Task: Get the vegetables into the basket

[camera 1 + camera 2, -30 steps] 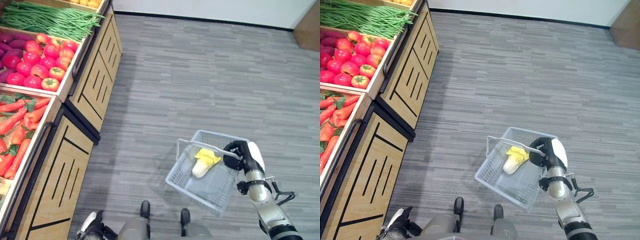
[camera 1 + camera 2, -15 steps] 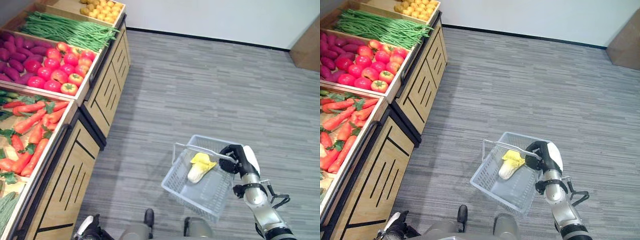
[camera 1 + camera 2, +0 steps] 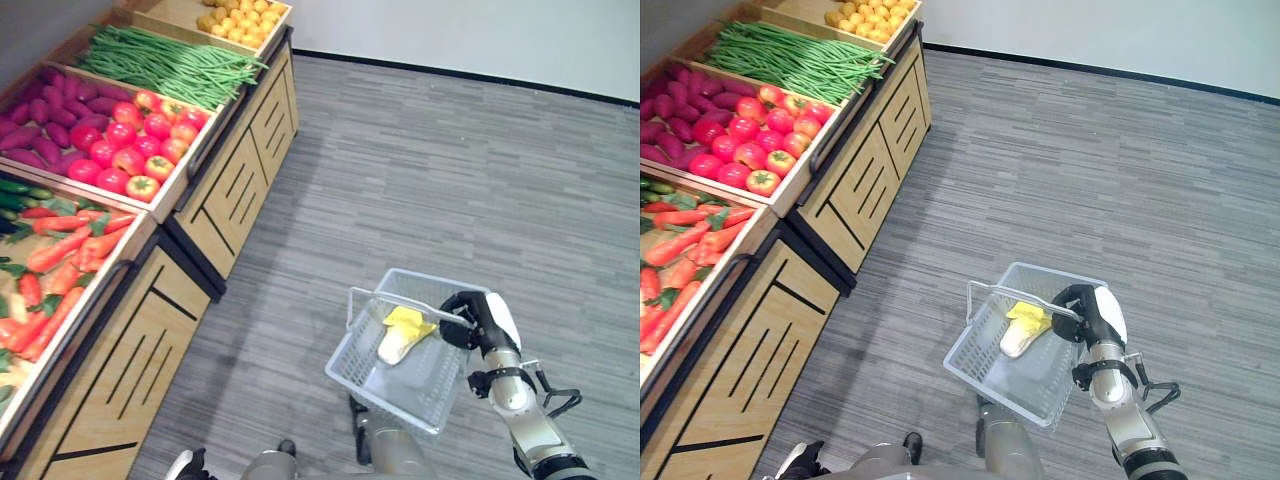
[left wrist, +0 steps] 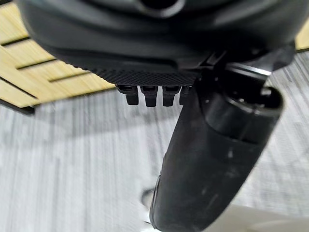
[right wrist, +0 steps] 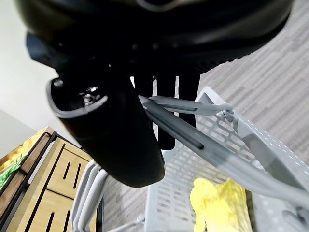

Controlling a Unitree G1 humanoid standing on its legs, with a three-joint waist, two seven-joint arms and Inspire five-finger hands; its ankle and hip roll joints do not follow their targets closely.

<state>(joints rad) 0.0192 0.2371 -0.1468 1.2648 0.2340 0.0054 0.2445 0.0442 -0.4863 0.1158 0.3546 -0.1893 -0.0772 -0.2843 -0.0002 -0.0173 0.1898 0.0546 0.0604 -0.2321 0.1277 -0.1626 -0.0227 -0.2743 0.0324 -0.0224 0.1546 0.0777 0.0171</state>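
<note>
Here, right hand [image 3: 478, 320] fingers clamped on handle of basket [image 3: 372, 372] holding cabbage [image 3: 402, 334]; left hand [image 4: 212, 159] fingers spread, empty, beside produce shelf [image 3: 150, 330]

Basket [image 3: 400, 385] hangs from its handle [image 5: 193, 137], which runs under my right hand's [image 3: 478, 318] curled fingers [image 5: 166, 121] | cabbage [image 3: 403, 334] in basket, just below my fingers | produce stand [image 3: 150, 300] well left

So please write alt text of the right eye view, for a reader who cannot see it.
The robot's right hand holds a grey basket by its handle above a grey floor; a yellow-white cabbage lies inside. At the left, wooden stands display carrots, tomatoes and green beans.
</note>
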